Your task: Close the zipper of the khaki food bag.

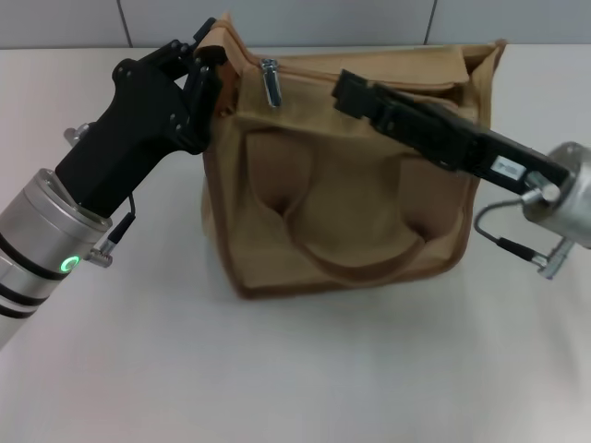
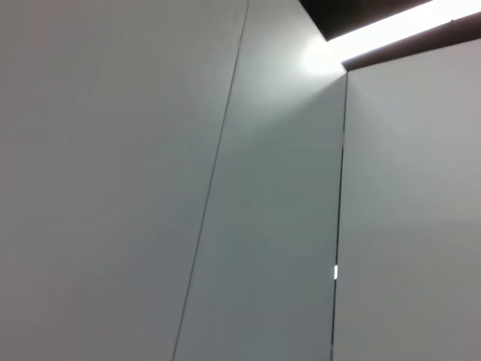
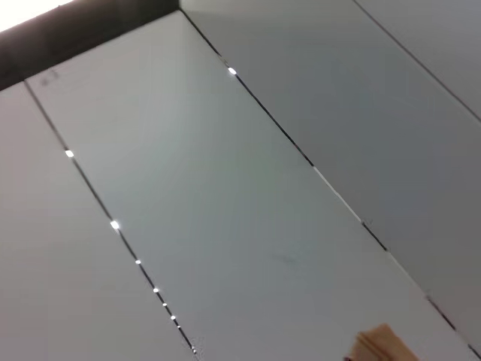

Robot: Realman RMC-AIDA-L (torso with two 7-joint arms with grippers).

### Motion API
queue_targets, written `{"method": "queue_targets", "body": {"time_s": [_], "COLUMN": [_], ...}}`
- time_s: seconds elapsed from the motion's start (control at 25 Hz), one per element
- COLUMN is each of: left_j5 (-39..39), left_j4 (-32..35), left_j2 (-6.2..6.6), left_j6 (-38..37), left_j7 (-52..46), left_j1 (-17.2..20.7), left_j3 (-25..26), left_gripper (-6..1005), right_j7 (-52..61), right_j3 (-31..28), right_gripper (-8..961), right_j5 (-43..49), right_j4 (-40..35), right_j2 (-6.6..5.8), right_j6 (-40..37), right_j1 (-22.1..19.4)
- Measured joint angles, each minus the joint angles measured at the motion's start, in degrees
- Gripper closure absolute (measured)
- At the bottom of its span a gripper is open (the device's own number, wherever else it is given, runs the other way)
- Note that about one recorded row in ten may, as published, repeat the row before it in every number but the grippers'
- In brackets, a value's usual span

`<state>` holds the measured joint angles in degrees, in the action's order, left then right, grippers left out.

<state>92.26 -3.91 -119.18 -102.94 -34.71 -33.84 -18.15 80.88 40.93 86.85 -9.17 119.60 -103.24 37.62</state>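
The khaki food bag (image 1: pixel 342 185) stands in the middle of the table, one looped handle hanging down its front. The zipper (image 1: pixel 369 66) runs along its top, and the silver pull tab (image 1: pixel 270 81) hangs down near the bag's left end. My left gripper (image 1: pixel 209 81) is at the bag's top left corner and is shut on the fabric there. My right gripper (image 1: pixel 345 89) reaches in from the right over the bag's top, its tip a short way right of the pull tab and apart from it. A khaki scrap of the bag (image 3: pixel 379 342) shows in the right wrist view.
The bag stands on a pale table (image 1: pixel 295 369), with a grey panelled wall (image 1: pixel 277 18) behind its far edge. The left wrist view shows only wall or ceiling panels (image 2: pixel 225 188).
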Motion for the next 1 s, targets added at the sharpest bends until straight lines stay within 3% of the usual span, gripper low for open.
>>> {"method": "queue_targets", "body": {"time_s": [0.24,1.0], "left_j5": [0.08,1.51], "left_j4": [-0.6,-1.47], "left_j2": [0.0,-0.09], "left_j6": [0.11,1.08], "left_j7": [0.37,0.78], "left_j1": [-1.04,-3.01], "left_j3": [-0.05,0.03], "left_gripper": [958,949], "right_j7": [1.49,1.55], "right_j3": [0.09,0.92], "right_gripper": [436,459], "right_j5": [0.05,0.37], "right_j4": [2.29,4.75], "right_j2": [0.1,0.19], "right_j6": [4.05,8.44], "right_j1": [3.12,5.93]}}
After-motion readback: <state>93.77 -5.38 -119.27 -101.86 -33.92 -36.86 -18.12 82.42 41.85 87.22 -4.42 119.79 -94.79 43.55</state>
